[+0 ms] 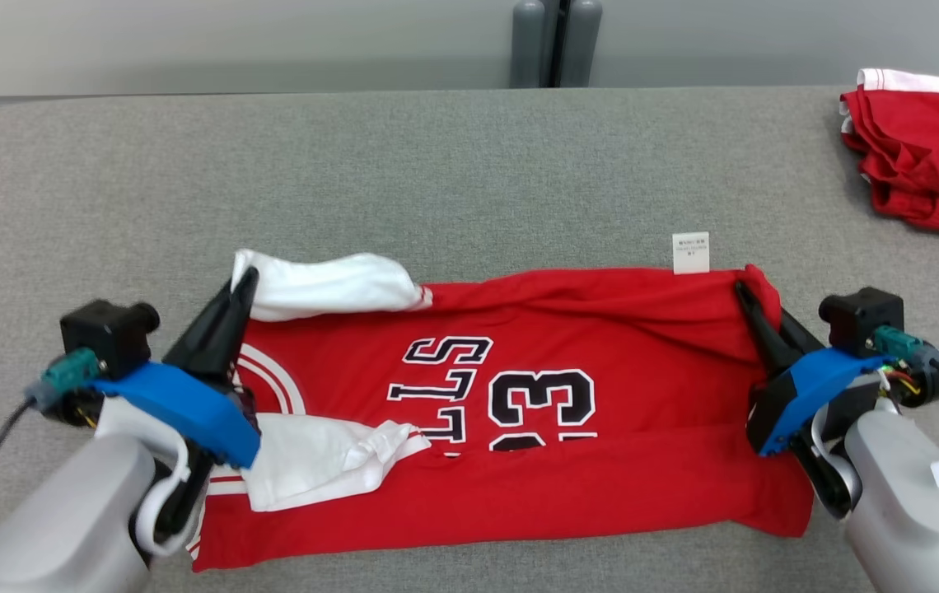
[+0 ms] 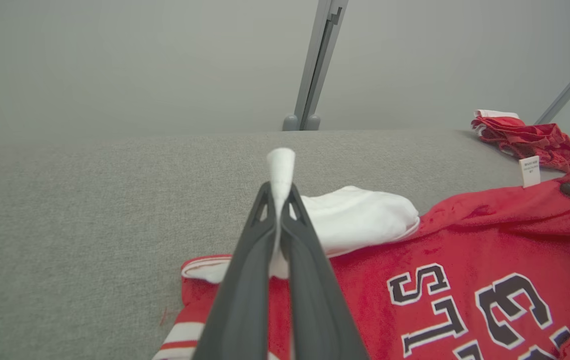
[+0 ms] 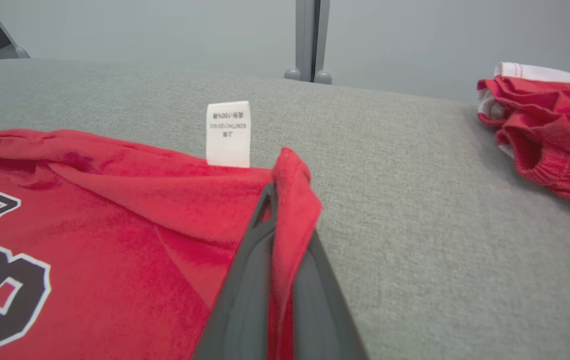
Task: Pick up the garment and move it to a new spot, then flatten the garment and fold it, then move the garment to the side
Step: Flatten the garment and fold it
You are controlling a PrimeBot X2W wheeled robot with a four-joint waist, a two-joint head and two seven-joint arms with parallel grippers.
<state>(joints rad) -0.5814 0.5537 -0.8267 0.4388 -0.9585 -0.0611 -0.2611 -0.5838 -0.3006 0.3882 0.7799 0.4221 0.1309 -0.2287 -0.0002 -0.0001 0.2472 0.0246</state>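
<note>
The left gripper [image 1: 243, 284] is closed tight on the white sleeve [image 1: 329, 284] of the red jersey [image 1: 601, 395]; the right gripper [image 1: 743, 292] pinches the jersey's far right corner; both forearms reach in low from the table's [image 1: 436, 165] near edge, where the jersey lies part-folded; a second red garment [image 1: 922, 148] sits at the far right corner.

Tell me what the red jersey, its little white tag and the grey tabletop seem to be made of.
Red jersey: soft matte knit, probably polyester; it drapes, creases and shows a slightly fuzzy surface. White tag: thin woven or printed label fabric, standing flat with small print. Grey tabletop: coarse felt-like textile cover, matte, with visible speckled weave.
</note>
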